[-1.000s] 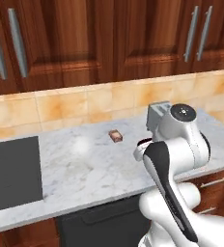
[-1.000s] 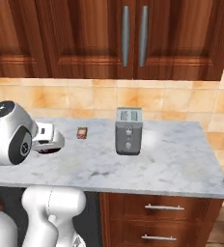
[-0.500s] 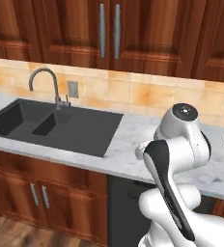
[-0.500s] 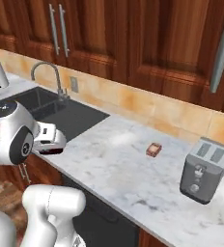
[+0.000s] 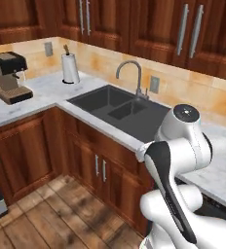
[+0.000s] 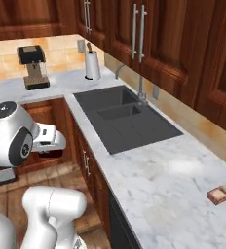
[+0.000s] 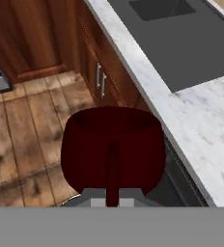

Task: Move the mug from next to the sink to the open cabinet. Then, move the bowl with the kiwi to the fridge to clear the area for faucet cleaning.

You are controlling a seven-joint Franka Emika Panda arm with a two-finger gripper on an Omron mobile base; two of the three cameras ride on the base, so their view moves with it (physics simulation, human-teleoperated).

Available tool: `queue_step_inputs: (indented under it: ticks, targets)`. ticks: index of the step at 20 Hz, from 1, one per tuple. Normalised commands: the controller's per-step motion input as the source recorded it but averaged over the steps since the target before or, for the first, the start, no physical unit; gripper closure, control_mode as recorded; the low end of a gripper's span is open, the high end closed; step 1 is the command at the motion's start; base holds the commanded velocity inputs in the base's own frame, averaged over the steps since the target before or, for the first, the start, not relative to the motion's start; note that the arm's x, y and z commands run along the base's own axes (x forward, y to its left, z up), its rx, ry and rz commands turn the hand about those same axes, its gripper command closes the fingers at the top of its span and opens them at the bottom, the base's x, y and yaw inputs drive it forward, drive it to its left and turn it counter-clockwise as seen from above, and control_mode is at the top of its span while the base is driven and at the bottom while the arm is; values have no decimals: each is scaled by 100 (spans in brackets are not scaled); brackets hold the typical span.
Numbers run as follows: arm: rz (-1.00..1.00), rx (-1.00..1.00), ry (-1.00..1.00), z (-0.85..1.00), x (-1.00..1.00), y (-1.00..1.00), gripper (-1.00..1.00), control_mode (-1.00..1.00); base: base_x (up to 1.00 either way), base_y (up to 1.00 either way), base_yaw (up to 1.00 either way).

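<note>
Mug (image 7: 113,149) sits pinched in our gripper (image 7: 112,200) over wooden floor; our base views add the sink (image 5: 126,112).

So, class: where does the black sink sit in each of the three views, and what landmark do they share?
Left base view: sink at centre, just above the middle.
Right base view: sink at centre.
Hand view: sink at upper right.
Shared landmark: marble counter bordering it.

Dark maroon mug (image 7: 112,149) just above the fingertips; matte black sink (image 5: 129,114), white-grey veined marble counter (image 6: 173,194), reddish-brown wooden cabinets (image 5: 100,165), brown plank floor (image 7: 32,140).
</note>
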Motion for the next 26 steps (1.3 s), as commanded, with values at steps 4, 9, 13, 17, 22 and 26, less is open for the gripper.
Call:
queue_step_inputs:
  ticks: [4,9,13,17,22,26]
  targets:
    - [0,0,0,0,0,0,100,100,19,-4,61]
    - [0,0,0,0,0,0,100,100,14,12,37]
    - [0,0,0,0,0,0,100,100,78,70,25]
    - [0,0,0,0,0,0,100,100,92,94,15]
    - [0,0,0,0,0,0,100,100,60,100,12]
    - [0,0,0,0,0,0,100,100,59,100,10]
